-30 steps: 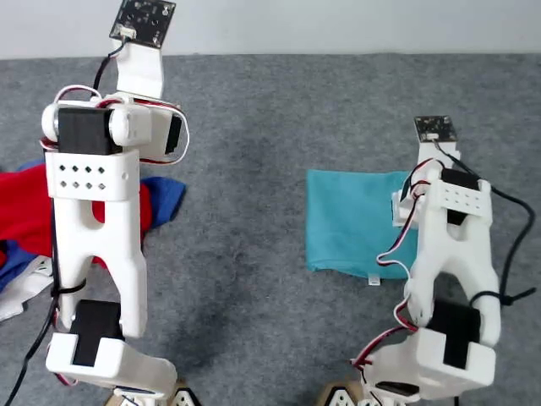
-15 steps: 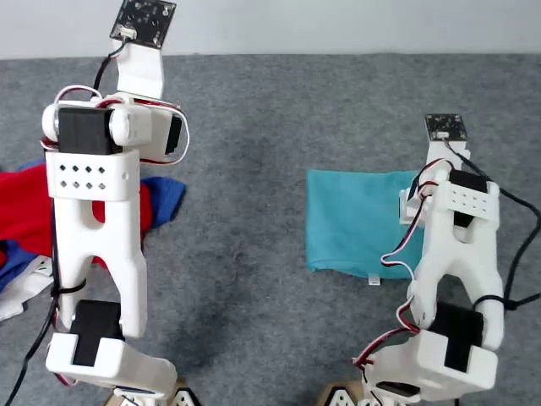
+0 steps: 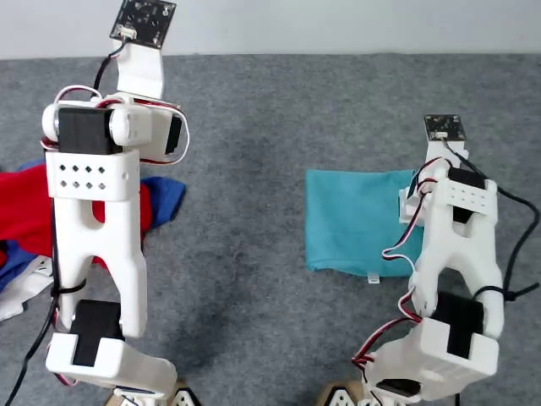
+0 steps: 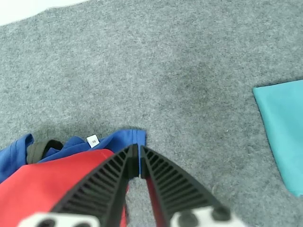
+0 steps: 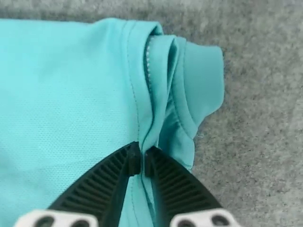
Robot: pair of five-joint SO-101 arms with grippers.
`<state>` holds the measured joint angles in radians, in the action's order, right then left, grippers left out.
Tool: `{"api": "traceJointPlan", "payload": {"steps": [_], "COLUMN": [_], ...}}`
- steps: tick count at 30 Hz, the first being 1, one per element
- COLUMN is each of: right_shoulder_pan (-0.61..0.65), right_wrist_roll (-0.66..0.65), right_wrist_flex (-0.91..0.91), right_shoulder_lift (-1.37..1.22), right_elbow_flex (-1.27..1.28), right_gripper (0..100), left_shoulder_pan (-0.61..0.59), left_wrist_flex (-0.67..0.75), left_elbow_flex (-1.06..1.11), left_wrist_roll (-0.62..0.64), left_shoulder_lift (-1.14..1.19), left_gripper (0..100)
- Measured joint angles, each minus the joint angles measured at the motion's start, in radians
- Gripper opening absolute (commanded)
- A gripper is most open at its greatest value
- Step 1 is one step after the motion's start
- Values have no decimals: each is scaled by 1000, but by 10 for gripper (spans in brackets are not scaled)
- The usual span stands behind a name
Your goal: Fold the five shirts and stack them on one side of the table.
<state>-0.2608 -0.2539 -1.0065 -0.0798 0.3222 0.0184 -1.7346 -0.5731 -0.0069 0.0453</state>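
Shirts lie at both sides of the grey surface [image 3: 254, 296], well apart, with bare felt between them. Nearest the arm bases, at the left edge, a white garment [image 3: 21, 288] shows at the near side of a loose heap. Just beyond it a red shirt [image 3: 25, 211] lies crumpled over a blue shirt [image 3: 167, 193], whose corner sticks out toward the middle of the surface from behind the left arm [image 3: 93, 220]. The left pincer [image 4: 138, 156] hangs above that blue corner with its two ribbed fingers pressed together and no cloth between them; a small white label [image 4: 93, 140] lies on the blue fabric just beside it, close to the red cloth. On the right side, a little farther from the bases, the teal shirt [image 3: 355, 220] lies flat, folded into a rough rectangle, with a small white tag [image 3: 373, 278] at its near edge and its right part hidden under the right arm [image 3: 456, 254]. The right pincer [image 5: 142, 158] is down on this shirt, its fingers closed on a raised seam fold that runs up to the neck opening, where the cloth is doubled over and puckered. Past both arms the grey surface runs to a pale strip at the far edge.
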Motion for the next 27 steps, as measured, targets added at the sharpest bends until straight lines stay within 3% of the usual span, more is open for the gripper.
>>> {"api": "traceJointPlan", "payload": {"steps": [7,18,24,27], "right_shoulder_pan": [-14,-72,-72,-72], "right_wrist_roll": [-35,-138,-140,-140], "right_wrist_flex": [-109,-110,-181,-282], "right_shoulder_lift": [0,-135,-160,-158], "right_elbow_flex": [-147,-230,-336,-399], "right_gripper": [9,10,158,153], "left_shoulder_pan": [0,0,0,0], "left_wrist_flex": [0,0,0,0], "left_elbow_flex": [0,0,0,0], "left_wrist_roll": [0,0,-5,-5], "left_shoulder_lift": [0,0,0,0], "left_gripper": [13,13,13,13]}}
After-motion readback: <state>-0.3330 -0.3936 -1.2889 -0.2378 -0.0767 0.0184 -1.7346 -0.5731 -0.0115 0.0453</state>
